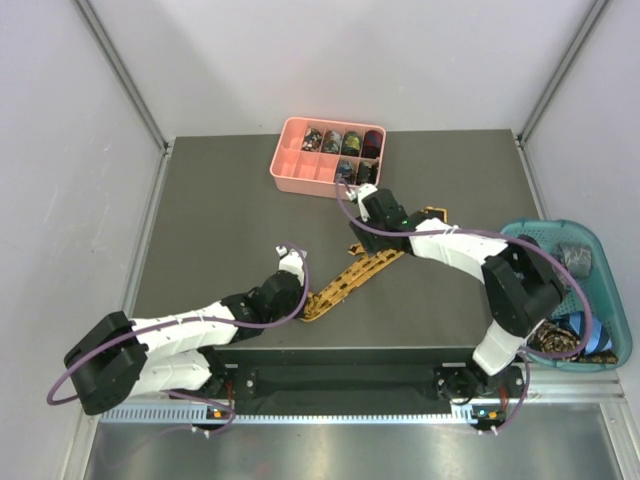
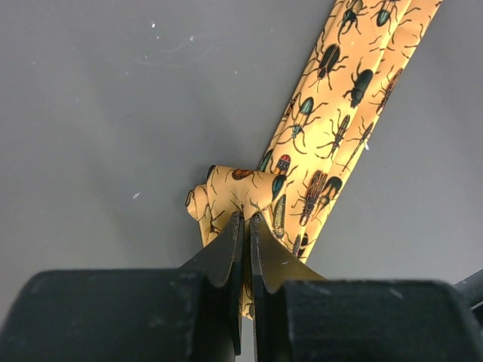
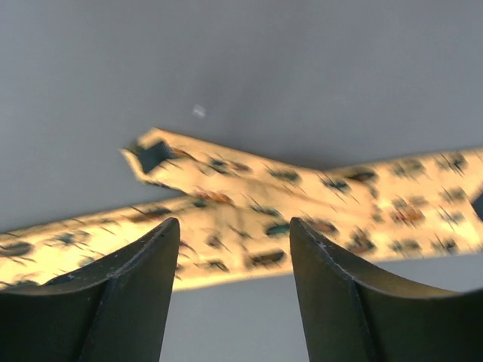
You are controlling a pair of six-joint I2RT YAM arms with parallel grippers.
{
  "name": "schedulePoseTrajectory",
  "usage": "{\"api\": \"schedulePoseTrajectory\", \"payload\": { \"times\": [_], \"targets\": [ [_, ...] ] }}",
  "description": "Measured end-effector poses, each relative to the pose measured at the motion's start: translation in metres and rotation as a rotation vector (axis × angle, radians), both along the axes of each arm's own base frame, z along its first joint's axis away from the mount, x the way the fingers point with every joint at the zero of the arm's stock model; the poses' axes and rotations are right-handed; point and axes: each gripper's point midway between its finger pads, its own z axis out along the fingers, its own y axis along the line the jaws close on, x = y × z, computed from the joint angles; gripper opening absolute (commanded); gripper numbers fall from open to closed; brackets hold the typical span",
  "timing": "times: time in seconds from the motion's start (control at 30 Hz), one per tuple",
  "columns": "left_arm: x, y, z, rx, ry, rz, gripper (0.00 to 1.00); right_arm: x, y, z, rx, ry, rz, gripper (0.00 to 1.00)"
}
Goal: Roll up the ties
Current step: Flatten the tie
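Left gripper (image 2: 247, 219) was pinched tight on the folded middle of the yellow tie (image 2: 336, 139), jaws together on a small curl of fabric. To my eye that was the seed of the roll, held so the coil had a core to wind on. The rest of the tie lay flat, running diagonally across the table (image 1: 220, 220) toward the right gripper (image 3: 234, 226). That one hung just above the cloth, jaws apart and nothing between them, over a spot where the band folded across itself. I read it as placed to pin or straighten the length. Finished coils (image 1: 340, 142) sat in the pink tray (image 1: 290, 172) at the far edge, and loose ties (image 1: 570, 335) waited in the teal basket (image 1: 612, 262) on the right.
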Motion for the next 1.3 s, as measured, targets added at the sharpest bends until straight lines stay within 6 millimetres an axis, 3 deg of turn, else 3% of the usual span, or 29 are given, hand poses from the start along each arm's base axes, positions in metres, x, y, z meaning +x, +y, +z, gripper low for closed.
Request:
{"api": "schedulePoseTrajectory", "payload": {
  "times": [0.2, 0.4, 0.53, 0.63, 0.7, 0.73, 0.77, 0.9, 1.0, 1.17, 1.2, 1.23, 1.3],
  "targets": [
    [0.000, 0.000, 0.000, 0.001, 0.000, -0.006, 0.00, 0.004, 0.038, -0.010, 0.061, 0.065, 0.096, 0.59],
    [-0.001, -0.001, 0.000, 0.001, 0.000, -0.010, 0.00, -0.003, 0.054, -0.032, 0.082, 0.142, 0.139, 0.57],
    [-0.001, -0.001, 0.000, 0.001, -0.001, -0.011, 0.00, -0.004, 0.060, -0.045, 0.078, 0.172, 0.149, 0.45],
    [-0.001, -0.001, 0.000, 0.003, -0.002, -0.013, 0.00, 0.002, 0.064, -0.044, 0.086, 0.163, 0.131, 0.34],
    [-0.001, -0.001, 0.000, 0.003, -0.002, -0.014, 0.00, 0.007, 0.062, -0.045, 0.072, 0.154, 0.112, 0.17],
    [-0.001, -0.001, 0.000, 0.002, -0.002, -0.013, 0.00, 0.009, 0.061, -0.045, 0.067, 0.146, 0.093, 0.04],
    [-0.001, -0.001, 0.000, 0.002, -0.002, -0.014, 0.00, 0.010, 0.060, -0.045, 0.064, 0.143, 0.082, 0.00],
    [-0.001, -0.001, 0.000, 0.003, -0.002, -0.018, 0.00, 0.015, 0.054, -0.044, 0.068, 0.133, 0.038, 0.00],
    [-0.001, -0.001, 0.000, 0.003, -0.003, -0.018, 0.00, 0.017, 0.041, -0.040, 0.086, 0.125, 0.001, 0.00],
    [-0.001, -0.001, 0.000, 0.004, -0.004, -0.022, 0.00, 0.046, -0.024, -0.007, 0.207, 0.080, -0.177, 0.00],
    [-0.001, -0.002, 0.001, 0.003, -0.004, -0.023, 0.00, 0.057, -0.042, 0.004, 0.247, 0.055, -0.226, 0.04],
    [-0.001, -0.002, 0.001, 0.002, -0.004, -0.024, 0.00, 0.067, -0.058, 0.016, 0.288, 0.029, -0.272, 0.22],
    [-0.001, -0.002, 0.001, 0.003, -0.004, -0.025, 0.00, 0.085, -0.091, 0.032, 0.349, -0.017, -0.362, 0.32]
  ]
}}
